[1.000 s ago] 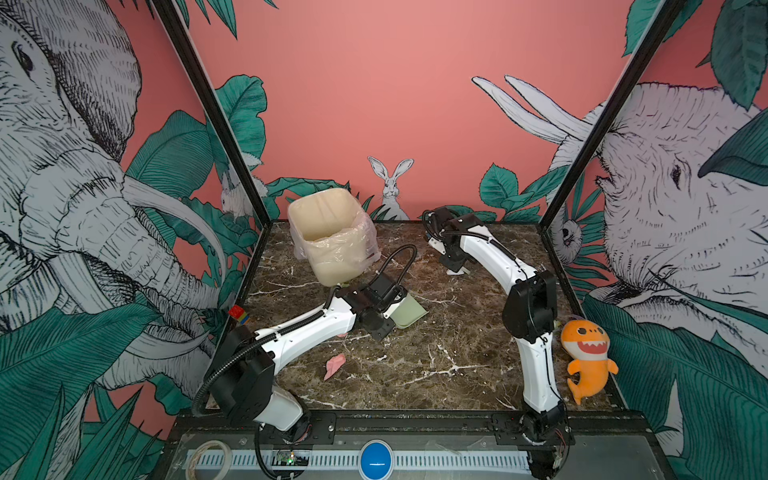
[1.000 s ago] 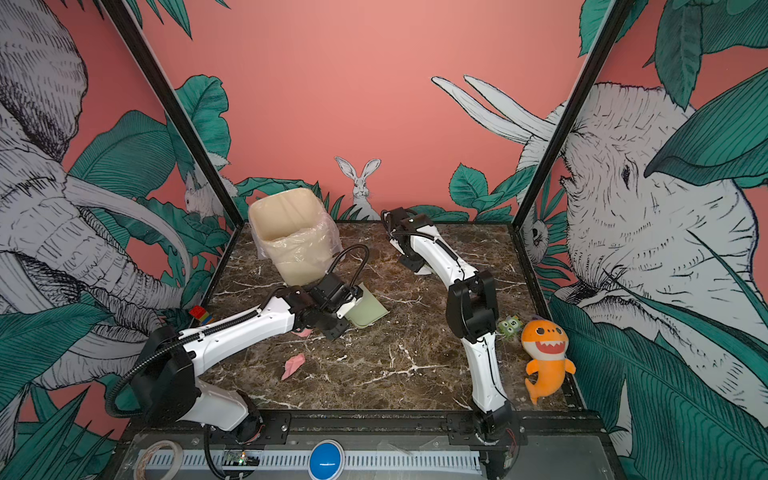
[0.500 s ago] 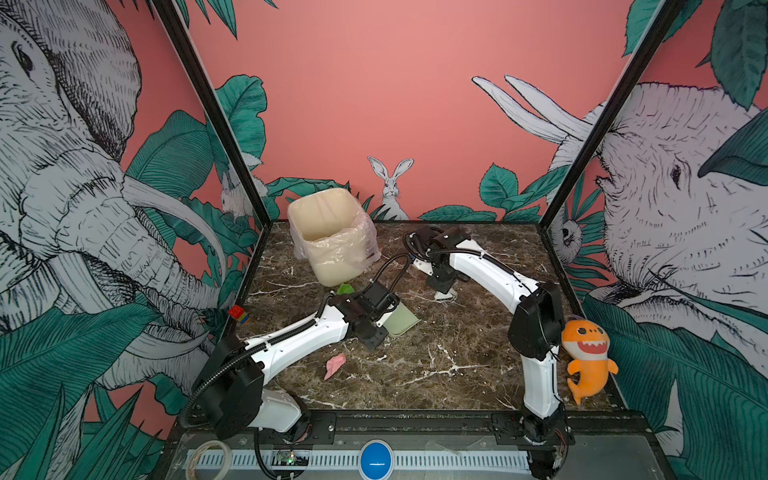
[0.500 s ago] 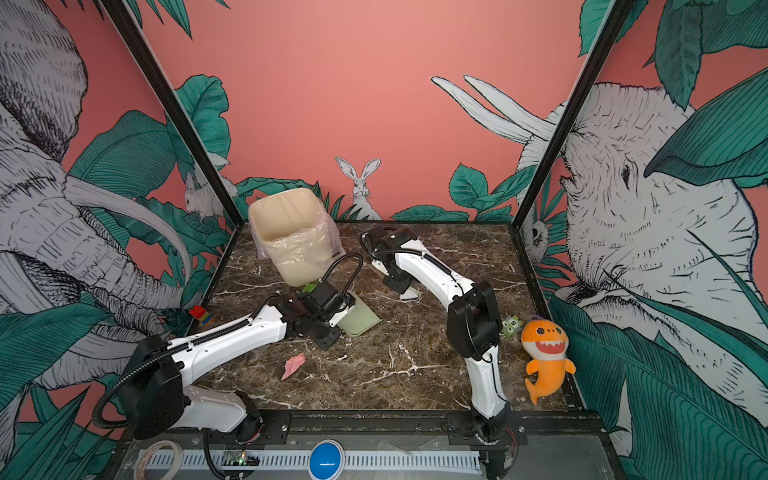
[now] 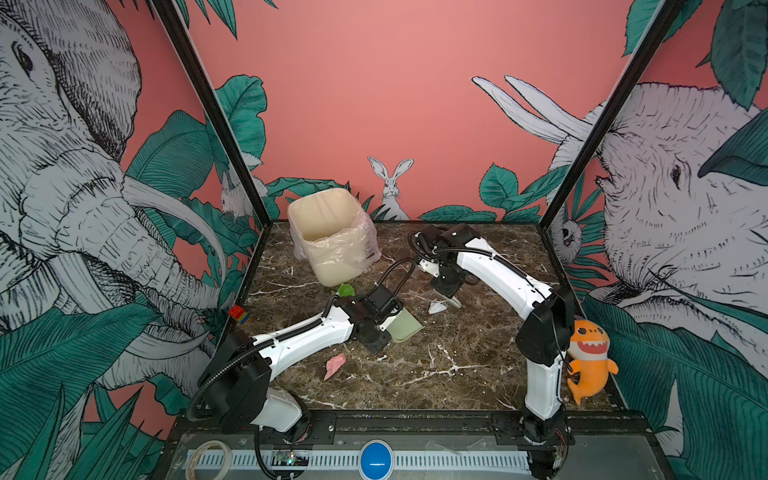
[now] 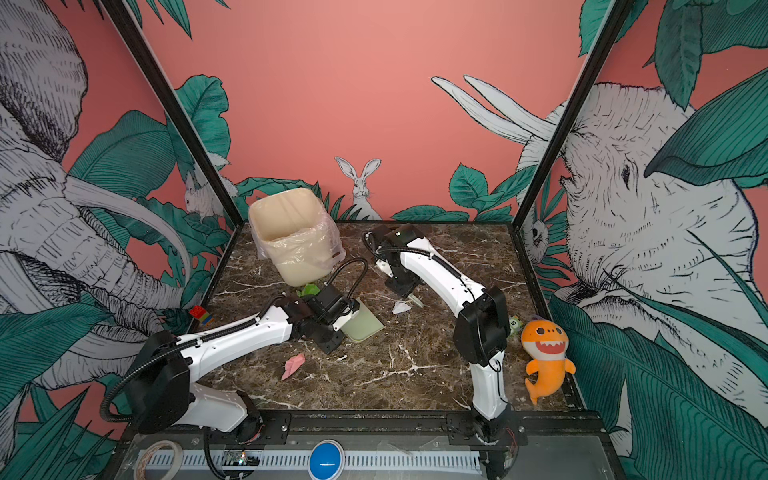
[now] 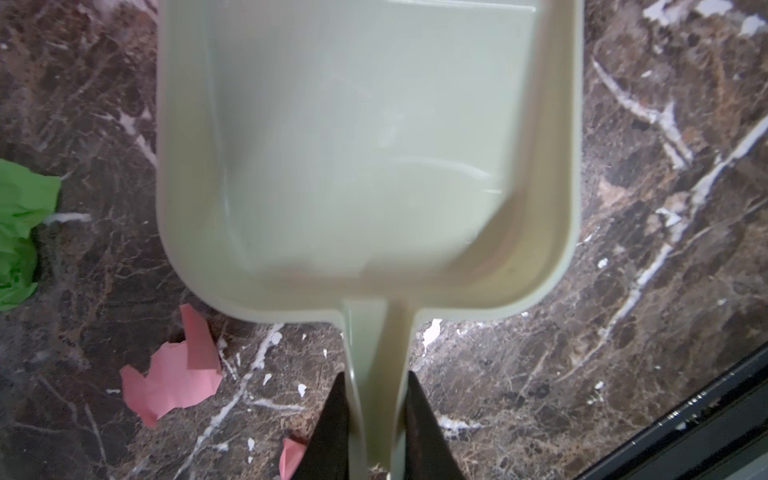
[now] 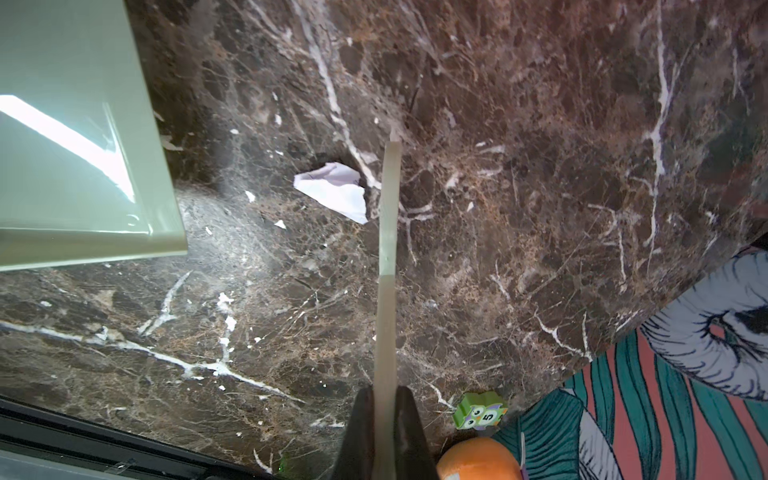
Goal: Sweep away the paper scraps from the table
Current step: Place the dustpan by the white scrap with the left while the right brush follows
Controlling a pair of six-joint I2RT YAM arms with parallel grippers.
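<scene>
Nearest the table (image 5: 457, 374) front edge lies a pink scrap (image 5: 334, 366), open marble to its right; left gripper (image 7: 375, 376) clamps the dustpan (image 7: 365, 145) handle; right gripper (image 8: 384, 390) pinches a flat tool (image 8: 388, 208) beside the white scrap (image 8: 334, 189); green scrap (image 5: 345, 289) sits beside the bin (image 5: 332, 245).

left jaws clamped, arm (image 5: 307, 336) low | right jaws clamped, arm (image 5: 498, 266) arched

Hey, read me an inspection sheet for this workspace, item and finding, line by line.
Surface: table, dark veined marble, no spill seen.
Job's things: white scrap, pink scrap, green scrap lie loose on it.
Clutter: lined bin, plush toy, owl block, colored block at the left edge.
Grippers: left gripper shut on dustpan handle; right gripper shut on thin pale tool.
Cables: black loop arches above the left wrist.
Surroundings: jungle-print walls; blue round button, pale ring and small circuit board in front of the table.
</scene>
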